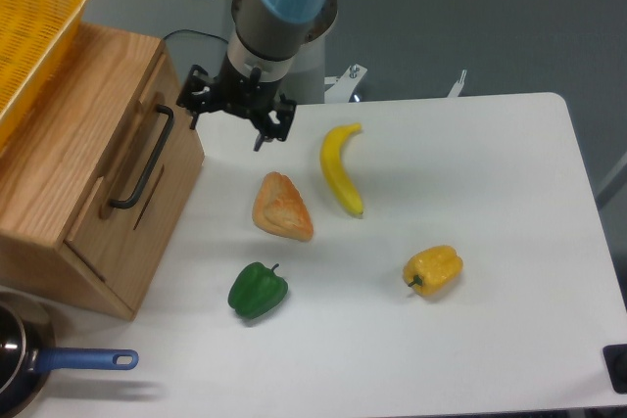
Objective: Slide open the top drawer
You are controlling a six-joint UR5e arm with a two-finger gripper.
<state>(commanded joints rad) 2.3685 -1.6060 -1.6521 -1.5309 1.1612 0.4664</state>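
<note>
banana and bread beside tool

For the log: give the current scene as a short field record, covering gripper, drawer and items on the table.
gripper: open, empty, above the table near the handle, not touching it
top drawer: closed, front flush with the cabinet
handle: black bar, free
banana: right of the gripper
pastry: mid-table
green pepper: in front of the pastry
yellow pepper: right side
pan: bottom-left corner, blue handle
yellow basket: on the cabinet
</note>
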